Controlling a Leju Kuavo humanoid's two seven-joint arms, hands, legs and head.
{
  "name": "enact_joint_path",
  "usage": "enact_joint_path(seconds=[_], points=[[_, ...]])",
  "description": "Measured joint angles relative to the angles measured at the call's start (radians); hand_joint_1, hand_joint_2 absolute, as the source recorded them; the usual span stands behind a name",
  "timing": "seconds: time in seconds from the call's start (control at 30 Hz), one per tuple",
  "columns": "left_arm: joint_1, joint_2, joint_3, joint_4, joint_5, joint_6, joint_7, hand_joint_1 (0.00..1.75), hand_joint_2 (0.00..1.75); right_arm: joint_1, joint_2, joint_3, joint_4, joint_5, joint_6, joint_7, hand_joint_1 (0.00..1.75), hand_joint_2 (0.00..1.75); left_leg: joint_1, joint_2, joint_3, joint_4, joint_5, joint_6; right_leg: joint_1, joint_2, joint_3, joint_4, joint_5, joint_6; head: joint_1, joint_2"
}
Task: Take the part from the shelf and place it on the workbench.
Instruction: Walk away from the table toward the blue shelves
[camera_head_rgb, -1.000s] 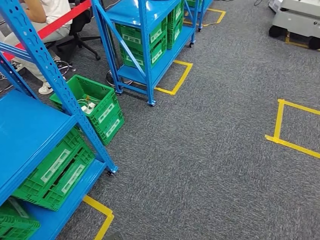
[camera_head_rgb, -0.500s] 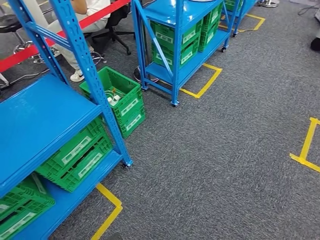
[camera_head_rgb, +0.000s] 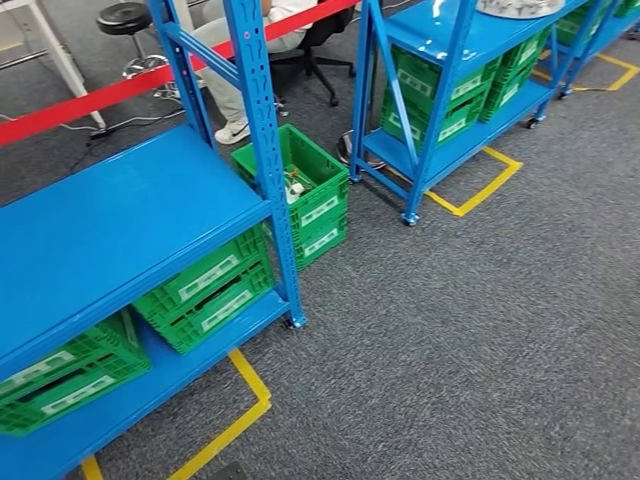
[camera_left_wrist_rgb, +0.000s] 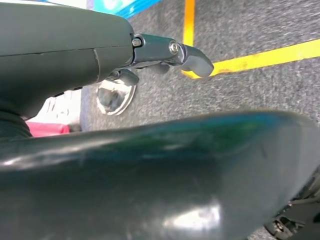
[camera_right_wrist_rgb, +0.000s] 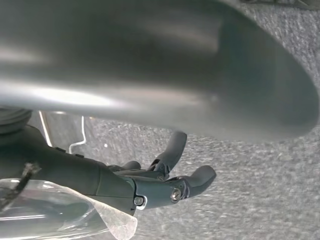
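Hanging over grey carpet, the left hand (camera_left_wrist_rgb: 166, 52) and right hand (camera_right_wrist_rgb: 166, 175) lie spread and hold nothing; the head view adds a blue shelf (camera_head_rgb: 113, 235) with green crates (camera_head_rgb: 207, 290).

blue shelf (camera_head_rgb: 128, 215), bare top, green crates (camera_head_rgb: 207, 290) beneath

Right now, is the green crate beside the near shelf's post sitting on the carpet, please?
No, the open green crate rests on another green crate, which stands on the grey carpet behind the blue shelf post.
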Motion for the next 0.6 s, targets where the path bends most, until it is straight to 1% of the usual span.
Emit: enact_joint_path(seconds=[0.03, 0.07, 0.1, 0.13, 0.17, 0.2, 0.23, 0.27, 0.3, 0.33, 0.37, 0.4, 0.43, 0.47, 0.5, 0.53, 0.57, 0.6], points=[[0.000, 0.000, 0.000, 0.000, 0.001, 0.000, 0.000, 0.00, 0.00, 0.000, 0.000, 0.001, 0.002, 0.000, -0.001, 0.000, 0.00, 0.00, 0.001, -0.012, -0.005, 0.001, 0.003, -0.007, 0.002, -0.004, 0.004, -0.004, -0.002, -0.006, 0.000, 0.000], [0.002, 0.001, 0.000, 0.000, 0.002, 0.001, 0.000, 0.00, 0.00, -0.001, 0.000, 0.002, 0.003, 0.001, -0.002, 0.000, 0.00, 0.00, 0.003, -0.023, -0.008, 0.001, 0.004, -0.012, 0.002, -0.017, 0.005, -0.003, 0.000, -0.014, 0.001, 0.000], [0.004, 0.002, 0.000, 0.000, 0.003, 0.001, 0.000, 0.00, 0.00, -0.002, 0.000, 0.004, 0.004, 0.001, -0.003, 0.000, 0.00, 0.00, 0.004, -0.018, -0.012, 0.006, 0.000, -0.018, 0.002, -0.030, 0.006, -0.005, 0.002, -0.021, 0.001, 0.000], [0.005, 0.003, 0.000, 0.000, 0.004, 0.002, 0.000, 0.00, 0.00, -0.002, 0.000, 0.004, 0.004, 0.001, -0.004, 0.000, 0.00, 0.00, 0.003, 0.001, -0.022, 0.025, -0.013, -0.022, 0.001, -0.044, 0.008, -0.008, 0.003, -0.028, -0.004, 0.000], [0.005, 0.003, 0.000, 0.000, 0.004, 0.002, 0.000, 0.00, 0.00, -0.002, -0.001, 0.005, 0.005, 0.001, -0.005, 0.000, 0.00, 0.00, 0.003, 0.029, -0.039, 0.063, -0.036, -0.026, 0.001, -0.059, 0.009, -0.011, 0.003, -0.034, -0.008, 0.000], [0.004, 0.003, 0.000, 0.000, 0.005, 0.003, 0.000, 0.00, 0.00, -0.002, -0.001, 0.005, 0.006, 0.001, -0.006, 0.000, 0.00, 0.00, 0.002, 0.062, -0.067, 0.121, -0.068, -0.030, 0.004, -0.074, 0.010, -0.011, 0.002, -0.038, -0.012, 0.000], [0.002, 0.003, 0.000, 0.000, 0.007, 0.003, 0.000, 0.00, 0.00, -0.001, -0.001, 0.005, 0.007, 0.001, -0.007, 0.000, 0.00, 0.00, 0.004, 0.081, -0.099, 0.189, -0.099, -0.033, 0.007, -0.091, 0.011, -0.011, 0.000, -0.042, -0.015, 0.000], [0.003, 0.003, 0.000, 0.000, 0.008, 0.003, 0.000, 0.00, 0.00, -0.001, -0.002, 0.005, 0.008, 0.001, -0.007, 0.000, 0.00, 0.00, 0.005, 0.091, -0.126, 0.247, -0.119, -0.035, 0.009, -0.107, 0.011, -0.011, -0.001, -0.043, -0.015, 0.000], [0.004, 0.003, 0.000, 0.000, 0.009, 0.003, 0.000, 0.00, 0.00, -0.002, -0.002, 0.006, 0.009, 0.002, -0.007, 0.000, 0.00, 0.00, 0.006, 0.096, -0.139, 0.278, -0.123, -0.035, 0.011, -0.122, 0.012, -0.011, -0.003, -0.045, -0.015, 0.000], [0.007, 0.003, 0.000, 0.000, 0.009, 0.003, 0.000, 0.00, 0.00, -0.002, -0.002, 0.006, 0.009, 0.002, -0.008, 0.000, 0.00, 0.00, 0.006, 0.099, -0.135, 0.271, -0.108, -0.034, 0.012, -0.136, 0.014, -0.011, -0.005, -0.045, -0.015, 0.000], [0.008, 0.003, 0.000, 0.000, 0.010, 0.003, 0.000, 0.00, 0.00, -0.003, -0.002, 0.008, 0.010, 0.002, -0.008, 0.000, 0.00, 0.00, 0.005, 0.104, -0.111, 0.226, -0.077, -0.030, 0.014, -0.148, 0.018, -0.011, -0.007, -0.044, -0.015, 0.000], [0.009, 0.003, 0.000, 0.000, 0.010, 0.003, 0.000, 0.00, 0.00, -0.004, -0.002, 0.009, 0.012, 0.002, -0.008, 0.000, 0.00, 0.00, 0.002, 0.121, -0.077, 0.161, -0.041, -0.023, 0.015, -0.159, 0.022, -0.011, -0.010, -0.044, -0.015, 0.000], [0.008, 0.004, 0.000, 0.000, 0.010, 0.003, 0.000, 0.00, 0.00, -0.004, -0.002, 0.011, 0.013, 0.002, -0.009, 0.000, 0.00, 0.00, -0.004, 0.147, -0.043, 0.095, -0.017, -0.015, 0.018, -0.171, 0.026, -0.010, -0.014, -0.041, -0.015, 0.000], [0.006, 0.004, 0.000, 0.000, 0.011, 0.004, 0.000, 0.00, 0.00, -0.005, -0.002, 0.012, 0.015, 0.002, -0.010, 0.000, 0.00, 0.00, -0.010, 0.170, -0.018, 0.045, -0.004, -0.007, 0.021, -0.182, 0.029, -0.010, -0.017, -0.037, -0.015, 0.000], [0.004, 0.004, 0.000, 0.000, 0.011, 0.004, 0.000, 0.00, 0.00, -0.006, -0.002, 0.013, 0.017, 0.001, -0.010, -0.001, 0.00, 0.00, -0.016, 0.186, -0.006, 0.017, -0.002, -0.001, 0.024, -0.193, 0.030, -0.010, -0.020, -0.033, -0.015, 0.000], [0.003, 0.004, 0.000, 0.000, 0.012, 0.005, 0.000, 0.00, 0.00, -0.007, -0.002, 0.013, 0.018, 0.001, -0.011, -0.001, 0.00, 0.00, -0.020, 0.188, -0.005, 0.009, -0.006, 0.002, 0.025, -0.206, 0.032, -0.011, -0.022, -0.029, -0.015, 0.000], [0.005, 0.004, 0.000, 0.000, 0.014, 0.006, 0.000, 0.00, 0.00, -0.009, -0.003, 0.014, 0.018, 0.001, -0.012, -0.001, 0.00, 0.00, -0.018, 0.176, -0.004, 0.004, -0.005, 0.005, 0.026, -0.217, 0.036, -0.014, -0.024, -0.024, -0.015, 0.000], [0.008, 0.005, 0.000, 0.000, 0.015, 0.006, 0.000, 0.00, 0.00, -0.011, -0.003, 0.014, 0.018, 0.001, -0.013, -0.001, 0.00, 0.00, -0.016, 0.164, -0.002, -0.002, -0.002, 0.009, 0.026, -0.215, 0.039, -0.014, -0.028, -0.019, -0.014, 0.000]])
